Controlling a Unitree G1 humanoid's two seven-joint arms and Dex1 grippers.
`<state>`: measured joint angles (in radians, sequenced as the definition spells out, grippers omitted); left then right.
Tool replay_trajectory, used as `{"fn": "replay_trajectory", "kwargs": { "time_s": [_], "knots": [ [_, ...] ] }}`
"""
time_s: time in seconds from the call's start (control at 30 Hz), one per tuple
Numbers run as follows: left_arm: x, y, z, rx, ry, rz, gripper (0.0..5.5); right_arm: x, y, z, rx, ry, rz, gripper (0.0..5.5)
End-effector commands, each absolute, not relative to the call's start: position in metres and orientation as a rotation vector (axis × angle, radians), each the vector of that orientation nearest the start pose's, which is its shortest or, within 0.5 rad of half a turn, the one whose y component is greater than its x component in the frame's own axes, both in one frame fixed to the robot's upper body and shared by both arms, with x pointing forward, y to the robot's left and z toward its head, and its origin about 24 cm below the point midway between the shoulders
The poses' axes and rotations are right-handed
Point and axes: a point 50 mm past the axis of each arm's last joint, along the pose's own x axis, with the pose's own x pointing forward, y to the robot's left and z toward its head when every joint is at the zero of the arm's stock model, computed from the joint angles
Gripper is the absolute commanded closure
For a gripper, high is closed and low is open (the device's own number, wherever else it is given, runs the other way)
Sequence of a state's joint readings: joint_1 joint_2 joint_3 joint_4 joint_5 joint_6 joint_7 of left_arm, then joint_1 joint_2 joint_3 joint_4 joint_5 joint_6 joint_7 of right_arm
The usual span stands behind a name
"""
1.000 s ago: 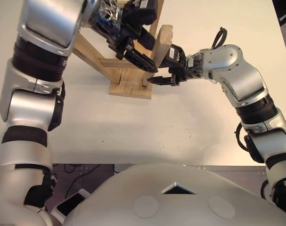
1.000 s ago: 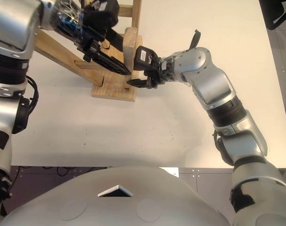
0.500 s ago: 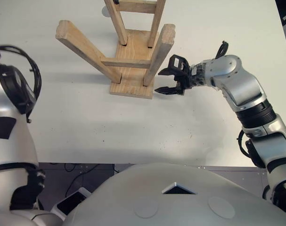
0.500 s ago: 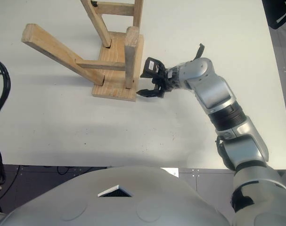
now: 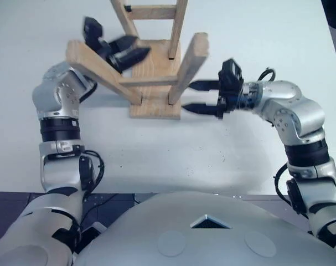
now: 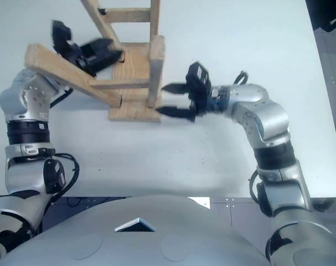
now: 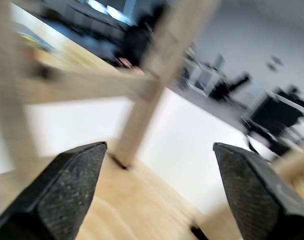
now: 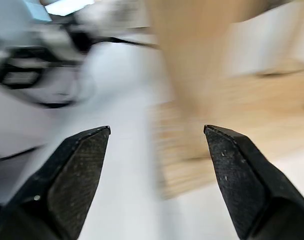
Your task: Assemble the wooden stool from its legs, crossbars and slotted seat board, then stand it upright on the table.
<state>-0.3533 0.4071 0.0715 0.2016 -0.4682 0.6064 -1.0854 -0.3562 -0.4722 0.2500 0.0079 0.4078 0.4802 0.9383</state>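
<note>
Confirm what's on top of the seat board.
Four legs joined by crossbars rise from the seat board, which lies flat on the table. Its underside is covered.

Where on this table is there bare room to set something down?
Bare: the white table strip between the seat board of the upturned wooden stool and the near edge, and the far right stretch beyond the right arm. Crowded: around the stool, with the open left claw among its legs and the open right claw beside its right leg.
</note>
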Motion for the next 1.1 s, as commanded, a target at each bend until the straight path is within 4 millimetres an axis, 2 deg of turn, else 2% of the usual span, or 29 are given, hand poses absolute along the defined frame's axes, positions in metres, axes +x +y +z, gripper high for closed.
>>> {"fn": "replay_trajectory", "kwargs": {
  "time_s": [0.03, 0.13, 0.37, 0.57, 0.7, 0.8, 0.87, 0.93, 1.0, 1.03, 1.1],
  "knots": [
    [0.264, 0.143, 0.064, -0.368, 0.392, -1.111, 1.60, 0.317, -0.139, 0.095, -0.127, 0.223, 0.920, 2.05],
    [0.264, 0.127, 0.066, -0.366, 0.354, -0.999, 1.60, 0.319, -0.143, 0.089, -0.132, 0.223, 0.868, 2.05],
    [0.275, 0.136, 0.084, -0.358, 0.239, -0.713, 1.60, 0.310, -0.153, 0.083, -0.116, 0.237, 0.817, 2.05],
    [0.278, 0.148, 0.130, -0.214, 0.104, -0.636, 1.60, 0.304, -0.159, 0.082, -0.102, 0.242, 0.770, 2.05],
    [0.277, 0.148, 0.178, -0.165, -0.059, -0.633, 1.60, 0.299, -0.159, 0.081, -0.095, 0.247, 0.758, 2.05],
    [0.266, 0.146, 0.247, -0.132, -0.281, -0.673, 1.60, 0.297, -0.161, 0.082, -0.091, 0.252, 0.751, 2.05],
    [0.257, 0.157, 0.299, -0.087, -0.433, -0.669, 1.60, 0.294, -0.165, 0.082, -0.089, 0.260, 0.744, 2.05],
    [0.246, 0.178, 0.348, -0.006, -0.604, -0.623, 1.60, 0.290, -0.168, 0.080, -0.083, 0.277, 0.737, 2.05],
    [0.237, 0.207, 0.384, 0.074, -0.713, -0.534, 1.60, 0.283, -0.167, 0.075, -0.060, 0.301, 0.733, 2.05],
    [0.236, 0.224, 0.395, 0.116, -0.728, -0.478, 1.60, 0.278, -0.164, 0.072, -0.049, 0.315, 0.745, 2.05],
    [0.246, 0.264, 0.394, 0.235, -0.665, -0.326, 1.60, 0.267, -0.159, 0.066, -0.037, 0.342, 0.772, 2.05]
  ]
}}
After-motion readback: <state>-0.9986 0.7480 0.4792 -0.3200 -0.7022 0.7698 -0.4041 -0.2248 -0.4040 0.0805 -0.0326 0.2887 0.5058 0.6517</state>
